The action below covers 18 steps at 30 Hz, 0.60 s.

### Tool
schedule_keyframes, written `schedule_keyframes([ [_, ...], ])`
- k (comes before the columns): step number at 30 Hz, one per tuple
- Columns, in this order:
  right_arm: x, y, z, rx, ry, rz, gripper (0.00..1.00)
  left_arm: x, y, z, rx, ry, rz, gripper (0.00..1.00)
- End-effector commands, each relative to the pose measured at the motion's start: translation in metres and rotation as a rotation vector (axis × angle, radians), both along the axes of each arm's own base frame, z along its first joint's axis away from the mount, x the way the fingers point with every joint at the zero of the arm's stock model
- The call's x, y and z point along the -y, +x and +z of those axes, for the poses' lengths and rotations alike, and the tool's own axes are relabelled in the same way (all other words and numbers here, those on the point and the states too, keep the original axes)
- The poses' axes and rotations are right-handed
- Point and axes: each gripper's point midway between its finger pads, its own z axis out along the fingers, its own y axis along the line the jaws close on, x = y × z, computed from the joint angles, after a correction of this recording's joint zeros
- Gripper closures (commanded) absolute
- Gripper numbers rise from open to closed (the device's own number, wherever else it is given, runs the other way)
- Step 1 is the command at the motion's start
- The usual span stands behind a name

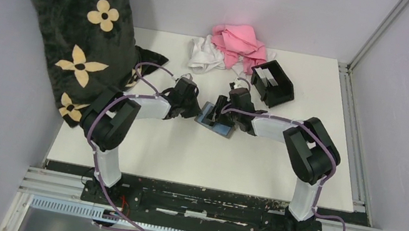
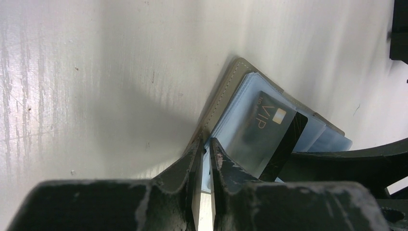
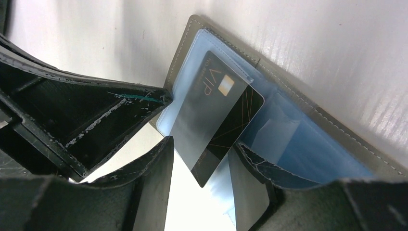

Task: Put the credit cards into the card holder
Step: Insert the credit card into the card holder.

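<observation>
Top view: card holder (image 1: 272, 83) sits at the back of the table (image 1: 183, 150), right of centre, wallet (image 1: 216, 125) at centre between both arms. Left wrist: left gripper (image 2: 207, 143) nearly closed, pinching the wallet's edge. Right wrist: right gripper (image 3: 201, 144) spread either side of the black VIP card (image 3: 216, 110), which is half out of the wallet's sleeve.

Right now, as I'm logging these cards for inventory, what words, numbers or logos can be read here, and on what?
"VIP": gold letters on the black card, which sticks halfway out of a clear sleeve in the open grey wallet.
Small line of print beside "VIP" on that card: too small and blurred to read.
Nothing else legible in any view.
</observation>
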Motion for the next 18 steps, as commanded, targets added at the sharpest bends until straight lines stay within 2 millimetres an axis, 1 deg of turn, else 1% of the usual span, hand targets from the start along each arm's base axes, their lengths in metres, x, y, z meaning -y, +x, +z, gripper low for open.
schedule_keyframes([
  [1, 0.063, -0.075, -0.083, -0.328, -0.337, -0.009, 0.48, -0.048, -0.066, -0.082, -0.254, 0.226, 0.008, 0.82],
  [6, 0.058, -0.071, -0.087, -0.334, -0.346, -0.048, 0.48, -0.037, -0.073, -0.083, -0.252, 0.195, -0.018, 0.85],
  [10, 0.054, -0.068, -0.090, -0.349, -0.360, -0.067, 0.48, -0.024, -0.081, -0.080, -0.248, 0.147, -0.043, 0.86],
  [15, 0.044, -0.067, -0.088, -0.354, -0.382, -0.075, 0.48, -0.009, -0.091, -0.075, -0.243, 0.057, -0.069, 0.89],
  [18, 0.046, -0.069, -0.088, -0.353, -0.423, -0.071, 0.48, 0.001, -0.097, -0.071, -0.248, 0.007, -0.087, 0.91],
])
